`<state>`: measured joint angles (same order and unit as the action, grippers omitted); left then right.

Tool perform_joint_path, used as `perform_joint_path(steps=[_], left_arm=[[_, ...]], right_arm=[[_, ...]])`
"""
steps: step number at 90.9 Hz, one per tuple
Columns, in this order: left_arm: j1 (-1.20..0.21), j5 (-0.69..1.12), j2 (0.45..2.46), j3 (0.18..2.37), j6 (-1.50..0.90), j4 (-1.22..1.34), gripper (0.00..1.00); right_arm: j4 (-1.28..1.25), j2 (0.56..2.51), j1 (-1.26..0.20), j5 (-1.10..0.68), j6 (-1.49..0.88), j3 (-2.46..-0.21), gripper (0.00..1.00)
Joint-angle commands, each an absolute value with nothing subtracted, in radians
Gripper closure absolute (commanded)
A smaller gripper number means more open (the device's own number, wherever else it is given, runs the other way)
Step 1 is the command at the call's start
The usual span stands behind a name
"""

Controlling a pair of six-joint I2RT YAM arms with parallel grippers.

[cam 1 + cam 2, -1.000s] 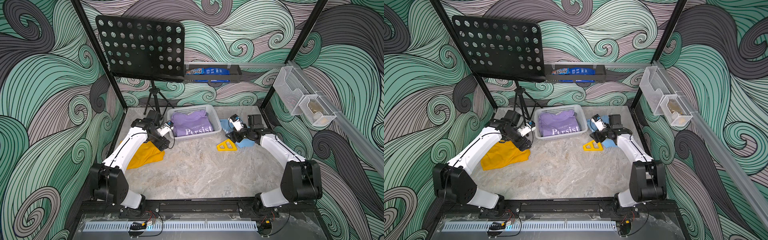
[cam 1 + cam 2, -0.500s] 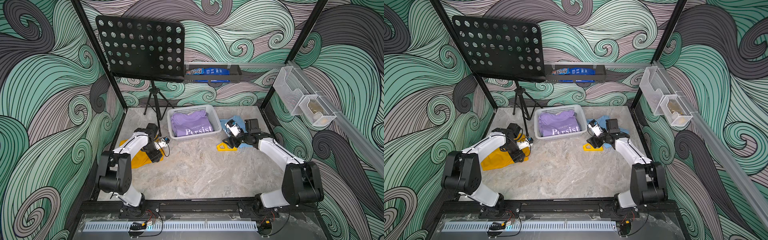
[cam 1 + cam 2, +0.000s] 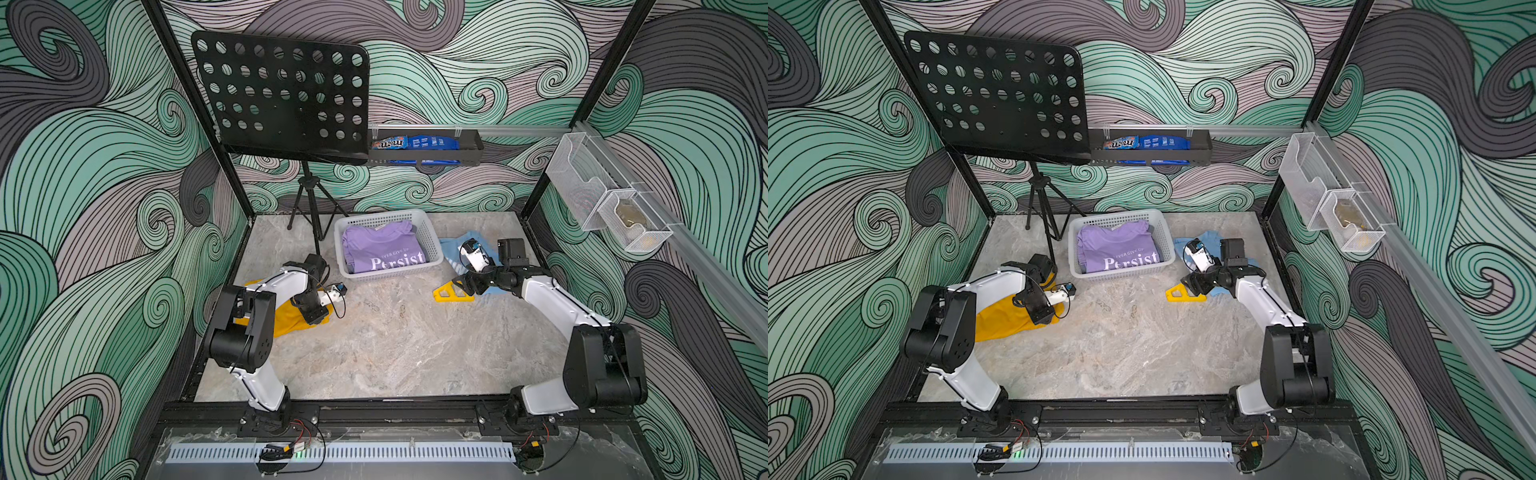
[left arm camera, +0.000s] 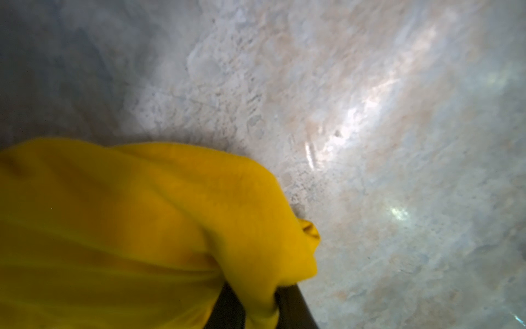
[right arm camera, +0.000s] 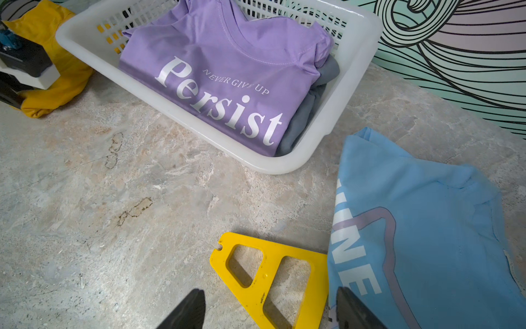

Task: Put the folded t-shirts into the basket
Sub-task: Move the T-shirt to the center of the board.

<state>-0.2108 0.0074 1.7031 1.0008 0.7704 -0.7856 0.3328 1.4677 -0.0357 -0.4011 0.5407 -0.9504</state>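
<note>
Now, lift the mustard tee (image 4: 136, 228) slowly with the left claw (image 4: 260, 302) (clenched on a bunched edge), clear the basket (image 3: 388, 272) rim, leave the gaping right claw (image 5: 270, 309) out.

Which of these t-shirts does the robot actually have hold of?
The mustard yellow t-shirt: its cloth is pinched in the left gripper. The lilac t-shirt and grey t-shirt lie in the basket; the light blue t-shirt lies on the table, ungripped.
</note>
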Motion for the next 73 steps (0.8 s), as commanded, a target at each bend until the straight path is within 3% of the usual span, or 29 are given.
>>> perform_joint_path(steps=[1,17,37,73], left_arm=[[-0.243,0.037,1.687,0.944,0.773,-0.802,0.9],[-0.336,0.084,1.616,0.93,0.762,-0.864,0.99],[-0.551,0.155,1.623,1.008,0.679,-0.961,1.0],[-0.972,0.247,1.946,1.484,0.543,-1.054,1.0]], right_arm=[[0.337,1.477,-0.032,-0.42,0.551,-0.946,0.23],[0.329,1.479,-0.015,-0.404,0.548,-0.942,0.23],[0.338,1.518,0.003,-0.366,0.532,-0.963,0.23],[0.511,1.61,0.187,-0.422,0.517,-1.105,0.23]])
